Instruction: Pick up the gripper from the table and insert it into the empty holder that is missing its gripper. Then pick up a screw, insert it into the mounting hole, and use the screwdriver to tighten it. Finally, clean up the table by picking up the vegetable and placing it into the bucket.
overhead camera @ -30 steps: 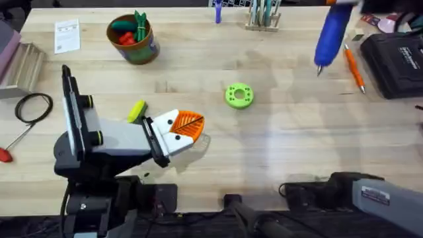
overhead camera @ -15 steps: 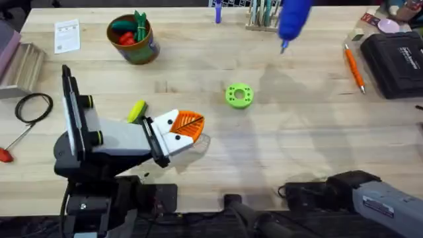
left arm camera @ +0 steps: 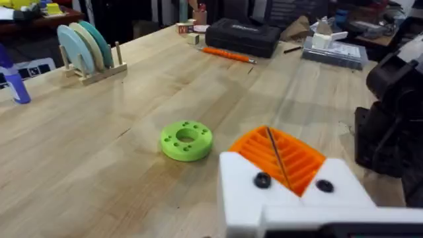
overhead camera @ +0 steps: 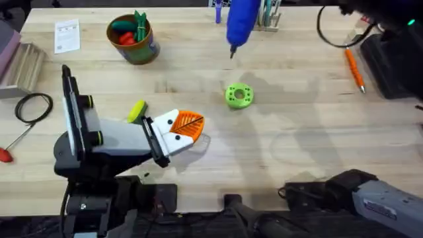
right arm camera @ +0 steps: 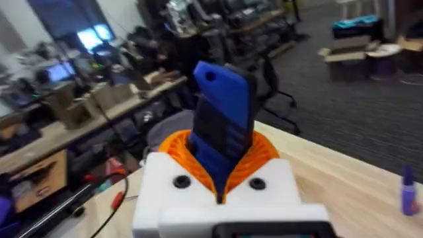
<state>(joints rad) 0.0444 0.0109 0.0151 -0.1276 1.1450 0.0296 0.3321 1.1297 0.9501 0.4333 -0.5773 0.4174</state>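
Counter [overhead camera: 297,139] seen whole from overhead. Left end effector [overhead camera: 187,129] low near the front, orange pads pressed together, holding nothing; from its wrist view, pads [left arm camera: 281,155] close up. Bucket [overhead camera: 134,39] far back left. Screwdriver [overhead camera: 242,21] up high at the back, over green disc [overhead camera: 238,95]. From the right wrist, right end effector [right arm camera: 221,185] gripping screwdriver's blue body. Vegetable [overhead camera: 137,110] beside left arm.

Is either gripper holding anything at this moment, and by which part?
The right gripper is shut on the blue screwdriver, clamping its body between the orange pads. The left gripper holds nothing, its pads pressed together.
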